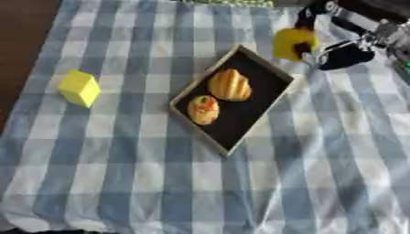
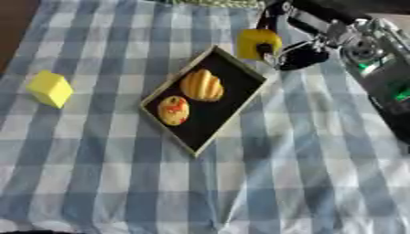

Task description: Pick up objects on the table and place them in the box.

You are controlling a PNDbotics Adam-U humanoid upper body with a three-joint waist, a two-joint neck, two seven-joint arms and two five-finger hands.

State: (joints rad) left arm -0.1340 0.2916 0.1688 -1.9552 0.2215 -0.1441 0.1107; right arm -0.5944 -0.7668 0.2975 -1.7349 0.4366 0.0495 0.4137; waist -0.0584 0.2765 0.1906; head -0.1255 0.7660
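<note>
A shallow box (image 1: 265, 104) with a black inside and pale rim lies askew in the middle of the checked cloth. Inside it rest a ribbed orange-yellow bun shape (image 1: 230, 84) and a smaller orange piece with red marks (image 1: 203, 109). My right hand (image 1: 340, 51) comes in from the upper right, its fingers curled round a yellow object (image 1: 292, 42) held just beyond the box's far corner. A yellow cube (image 1: 79, 87) sits alone on the cloth at the left. My left hand shows in neither view.
The blue-and-white checked cloth (image 1: 160, 183) covers the table; a brown strip (image 1: 20, 45) shows along the left edge. My right forearm (image 2: 376, 68), with green lights, runs down the right side.
</note>
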